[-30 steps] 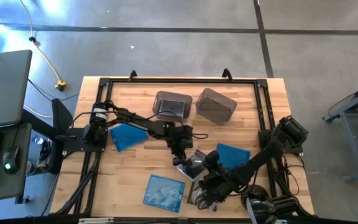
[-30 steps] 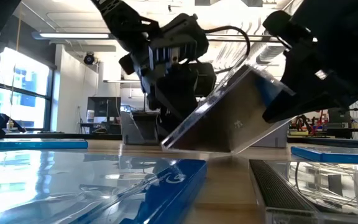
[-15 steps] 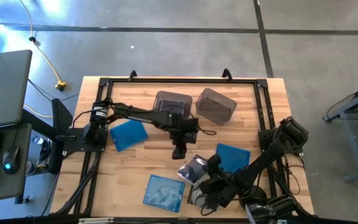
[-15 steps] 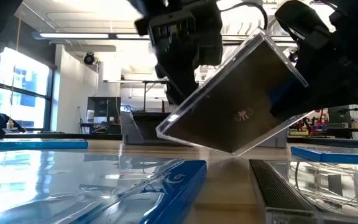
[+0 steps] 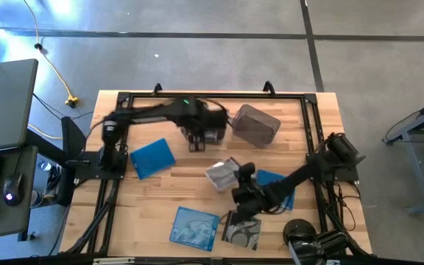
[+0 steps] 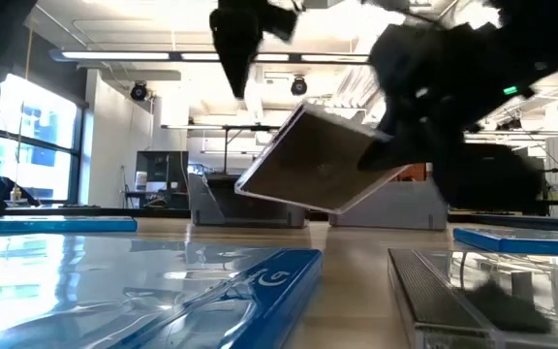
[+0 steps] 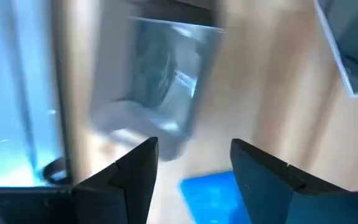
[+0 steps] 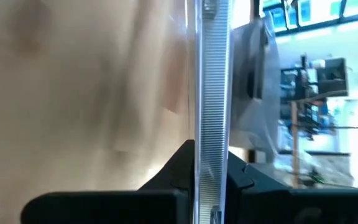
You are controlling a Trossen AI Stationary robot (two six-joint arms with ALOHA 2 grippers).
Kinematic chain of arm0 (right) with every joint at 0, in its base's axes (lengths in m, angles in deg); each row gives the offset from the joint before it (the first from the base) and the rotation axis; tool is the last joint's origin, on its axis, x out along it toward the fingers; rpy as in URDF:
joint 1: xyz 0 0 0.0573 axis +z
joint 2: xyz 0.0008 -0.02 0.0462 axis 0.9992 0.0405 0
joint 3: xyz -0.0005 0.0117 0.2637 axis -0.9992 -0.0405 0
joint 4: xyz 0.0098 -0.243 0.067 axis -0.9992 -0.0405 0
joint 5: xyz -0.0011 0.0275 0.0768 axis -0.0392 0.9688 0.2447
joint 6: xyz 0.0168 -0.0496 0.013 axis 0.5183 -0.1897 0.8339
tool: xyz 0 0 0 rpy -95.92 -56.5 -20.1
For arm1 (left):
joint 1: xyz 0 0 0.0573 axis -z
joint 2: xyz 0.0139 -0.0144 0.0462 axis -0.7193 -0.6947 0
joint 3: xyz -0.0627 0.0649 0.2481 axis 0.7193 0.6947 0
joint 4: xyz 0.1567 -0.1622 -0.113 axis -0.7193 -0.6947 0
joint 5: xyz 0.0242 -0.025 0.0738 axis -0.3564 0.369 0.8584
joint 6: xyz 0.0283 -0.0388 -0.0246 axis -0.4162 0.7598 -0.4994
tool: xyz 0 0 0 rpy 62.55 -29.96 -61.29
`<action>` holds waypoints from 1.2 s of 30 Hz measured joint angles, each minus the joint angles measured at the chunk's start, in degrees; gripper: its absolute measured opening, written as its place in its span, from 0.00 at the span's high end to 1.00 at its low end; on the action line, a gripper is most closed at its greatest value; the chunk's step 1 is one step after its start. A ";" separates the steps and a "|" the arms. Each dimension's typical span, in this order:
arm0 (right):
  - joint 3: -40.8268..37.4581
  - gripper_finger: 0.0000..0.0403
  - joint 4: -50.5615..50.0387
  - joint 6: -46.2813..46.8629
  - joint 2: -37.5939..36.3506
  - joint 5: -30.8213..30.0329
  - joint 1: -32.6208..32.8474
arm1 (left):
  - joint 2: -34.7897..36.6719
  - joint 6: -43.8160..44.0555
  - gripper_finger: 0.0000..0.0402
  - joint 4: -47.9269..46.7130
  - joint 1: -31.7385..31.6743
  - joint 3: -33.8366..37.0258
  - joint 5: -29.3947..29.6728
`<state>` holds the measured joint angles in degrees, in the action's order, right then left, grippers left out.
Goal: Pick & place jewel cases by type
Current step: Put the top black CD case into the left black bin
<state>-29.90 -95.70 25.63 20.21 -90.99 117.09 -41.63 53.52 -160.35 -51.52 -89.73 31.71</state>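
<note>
My right gripper (image 5: 235,179) is shut on the silvery-patterned jewel case (image 5: 222,174) above the table's middle; in the low view the case (image 6: 308,170) is off the wood. My left gripper (image 5: 195,141) hangs open and empty next to the left translucent bin (image 5: 213,126), which shows in its wrist view (image 7: 154,87). A plain blue case (image 5: 153,158) lies flat at the left. The cloud-patterned blue case (image 5: 195,227) and a dark case (image 5: 243,230) lie flat near the near edge. Another blue case (image 5: 277,180) lies partly under my right arm. My right gripper pinches the silvery case by one edge (image 8: 211,118) between its two fingers (image 8: 176,168), which show edge-on in the wrist view. The fingers come slanting from the table's near right. The case is lifted clear and tilted, its free edge (image 6: 245,184) lower than the held one.
The second translucent bin (image 5: 256,125) stands right of the first, near the far edge. A black frame rail (image 5: 311,132) runs around the table top. Bare wood (image 5: 182,184) lies between the blue case and the held case.
My left gripper has drawn away from the silvery case, up and toward the far edge, ending beside the left bin. My right gripper has carried the case up and toward the far left; the case, which leaned with one edge on the table, now hangs clear.
</note>
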 joint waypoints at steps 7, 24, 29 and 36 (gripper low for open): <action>-0.02 0.92 5.98 -10.68 -0.73 -4.49 -5.31 | 12.05 5.22 0.51 -0.90 -3.05 -0.15 6.83; 0.01 0.92 28.82 -39.53 -8.80 34.58 -24.46 | 25.62 7.14 0.51 -0.90 -3.84 -0.09 11.84; -0.02 0.92 33.46 -42.80 -8.23 38.06 -29.94 | 25.14 7.14 0.51 -0.90 -3.84 -0.08 8.40; 0.03 0.92 43.05 -48.65 -8.68 42.90 -30.98 | 25.11 5.79 0.51 -0.90 -3.84 -0.02 5.18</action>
<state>-29.87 -52.65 -23.02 11.53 -48.09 86.11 -16.52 59.31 -161.25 -55.36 -89.75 36.89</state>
